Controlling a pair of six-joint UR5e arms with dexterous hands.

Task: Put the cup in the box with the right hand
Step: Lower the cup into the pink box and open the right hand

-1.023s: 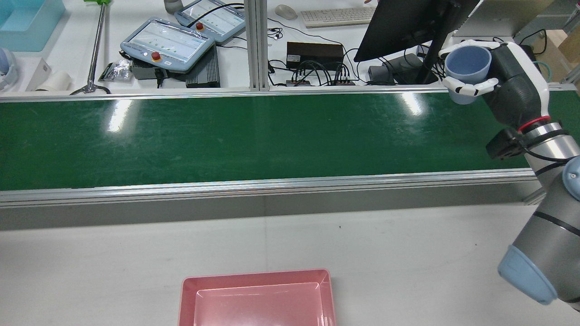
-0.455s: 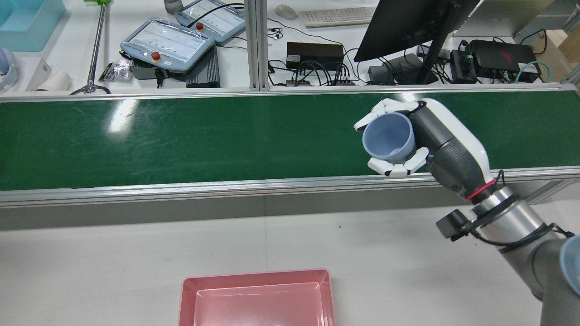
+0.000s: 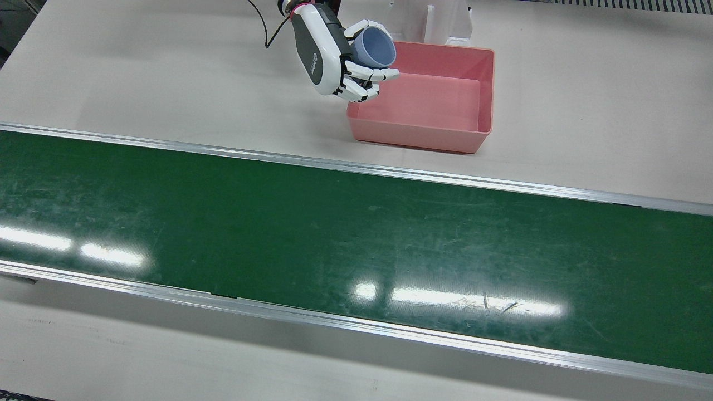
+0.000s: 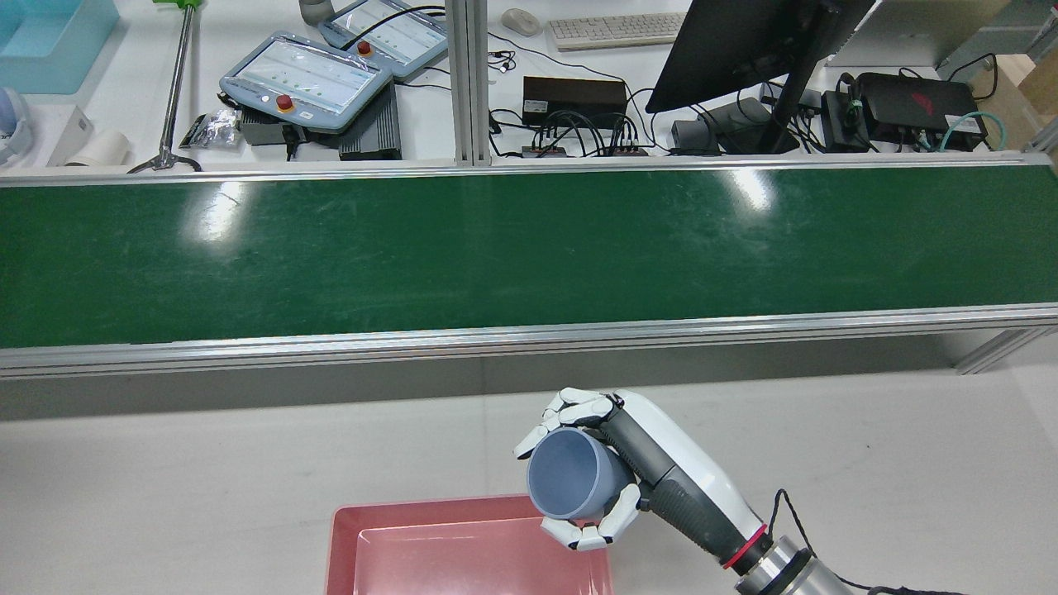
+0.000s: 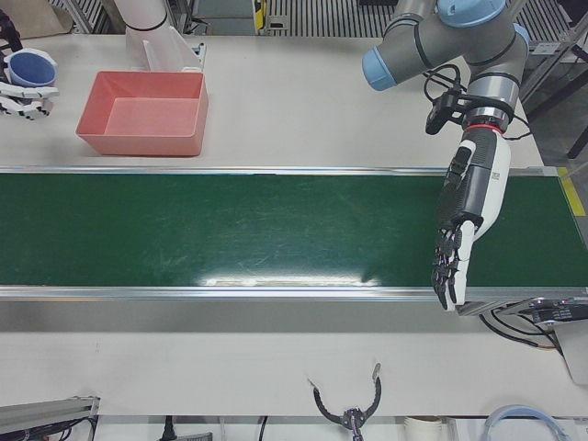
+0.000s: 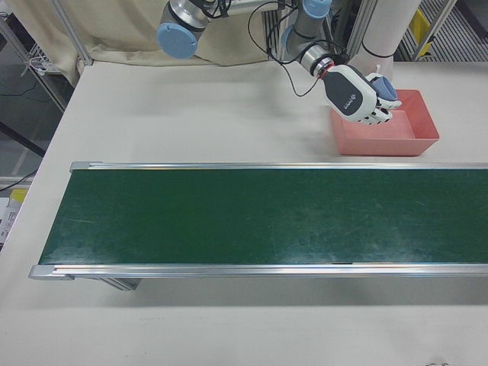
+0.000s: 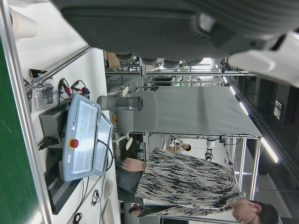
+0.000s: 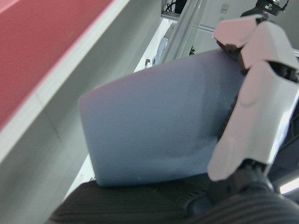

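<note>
The blue cup (image 4: 570, 475) is gripped in the right hand (image 4: 616, 471), fingers (image 4: 591, 533) wrapped round its wall, its mouth tipped sideways. It is held in the air over the near corner of the pink box (image 3: 429, 100), just beside the rim. The left hand (image 5: 457, 243) is stretched over the green belt (image 5: 230, 230), fingers extended, nothing held.

Right hand (image 4: 616, 471) curled closed; left hand (image 5: 457, 241) straight, fingers extended.

A pale table (image 3: 167, 72) carries the pink box (image 3: 426, 131) beside the green belt (image 3: 334, 239).
</note>
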